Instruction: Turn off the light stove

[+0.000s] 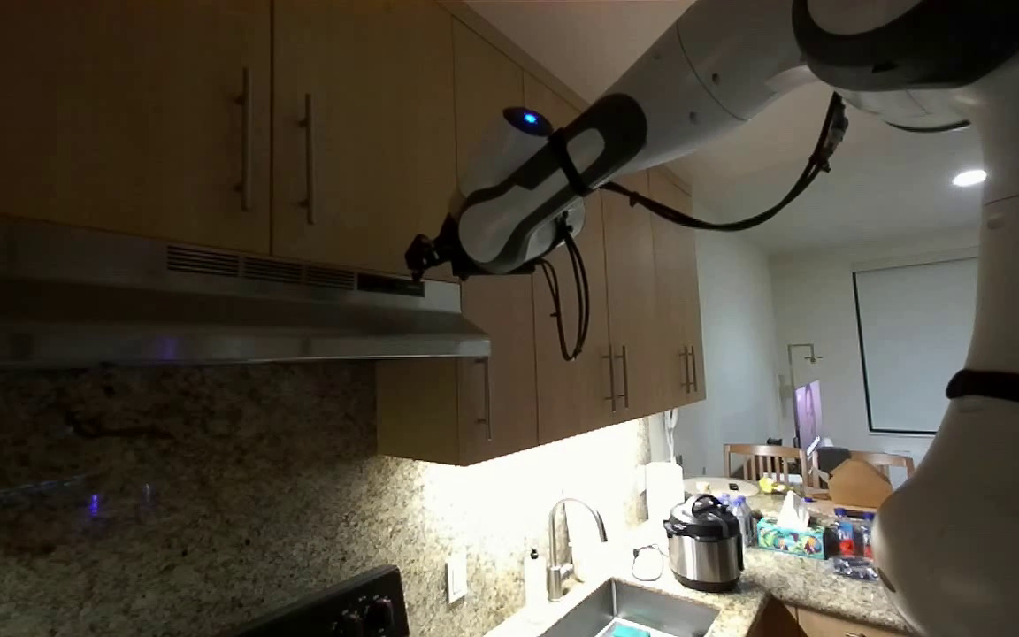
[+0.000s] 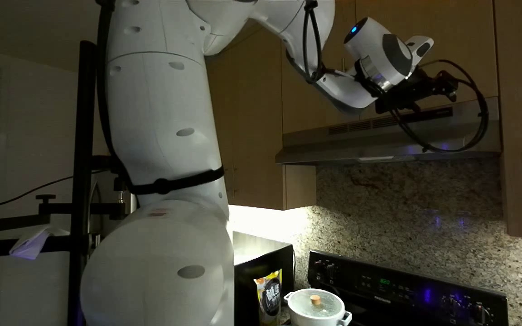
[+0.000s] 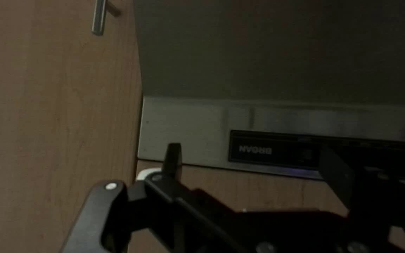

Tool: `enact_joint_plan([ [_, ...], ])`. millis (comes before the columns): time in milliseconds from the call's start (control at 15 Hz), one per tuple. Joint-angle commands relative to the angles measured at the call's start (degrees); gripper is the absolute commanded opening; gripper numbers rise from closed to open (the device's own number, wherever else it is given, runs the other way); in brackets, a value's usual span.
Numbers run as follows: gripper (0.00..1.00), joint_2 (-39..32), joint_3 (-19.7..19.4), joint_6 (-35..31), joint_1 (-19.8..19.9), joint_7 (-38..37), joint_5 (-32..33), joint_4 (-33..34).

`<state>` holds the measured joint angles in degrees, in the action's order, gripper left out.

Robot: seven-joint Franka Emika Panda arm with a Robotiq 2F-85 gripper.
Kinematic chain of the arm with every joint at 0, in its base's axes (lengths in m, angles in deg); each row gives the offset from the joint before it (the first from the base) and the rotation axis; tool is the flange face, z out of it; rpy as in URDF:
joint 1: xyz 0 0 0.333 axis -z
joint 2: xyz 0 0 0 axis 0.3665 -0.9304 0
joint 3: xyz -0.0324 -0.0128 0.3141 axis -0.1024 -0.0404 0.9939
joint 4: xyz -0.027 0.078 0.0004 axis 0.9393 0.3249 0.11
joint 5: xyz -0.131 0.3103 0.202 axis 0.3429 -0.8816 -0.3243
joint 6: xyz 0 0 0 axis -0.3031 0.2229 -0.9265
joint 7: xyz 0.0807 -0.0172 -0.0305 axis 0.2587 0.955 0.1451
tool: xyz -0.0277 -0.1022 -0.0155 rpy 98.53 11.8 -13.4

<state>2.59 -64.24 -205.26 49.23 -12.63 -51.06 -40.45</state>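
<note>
The light stove is a wide stainless-steel range hood under the cabinets, seen in both exterior views (image 1: 209, 342) (image 2: 324, 147) and in the wrist view (image 3: 185, 126). Its black control strip (image 3: 255, 149) reads BROAN upside down in the wrist view. A pale lamp panel (image 2: 375, 158) shows on its underside; the wall below is dim. My gripper (image 3: 250, 149) is open and empty, in front of the hood's top right end. One finger overlaps the control strip in the wrist view and hides part of it; contact cannot be told. The gripper also shows in both exterior views (image 1: 421, 258) (image 2: 449, 86).
Wooden cabinets (image 1: 368, 133) with bar handles rise just above and beside the hood. Arm cables (image 2: 480, 117) loop below the wrist. Below are a black stove panel (image 2: 406, 290), a white lidded pot (image 2: 314, 308), a faucet (image 1: 554, 540) and a steel cooker (image 1: 704, 548).
</note>
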Motion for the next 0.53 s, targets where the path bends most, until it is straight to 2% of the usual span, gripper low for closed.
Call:
enact_joint_plan([
  [0, 1.0, 6.03, -4.23, -2.54, -4.84, 8.82, -8.27, -9.11],
  [67, 1.0, 6.8, -10.52, -2.7, -11.68, 9.77, -8.1, -10.99],
  [267, 1.0, 10.92, -16.28, -2.3, -18.51, 15.04, -10.9, -15.75],
  [333, 1.0, 12.37, -18.03, -2.62, -20.32, 16.9, -10.84, -16.62],
  [400, 1.0, 7.95, -15.0, -1.52, -17.1, 12.12, -8.58, -12.36],
  [467, 1.0, 9.32, -16.46, -1.54, -18.67, 13.21, -8.86, -13.45],
])
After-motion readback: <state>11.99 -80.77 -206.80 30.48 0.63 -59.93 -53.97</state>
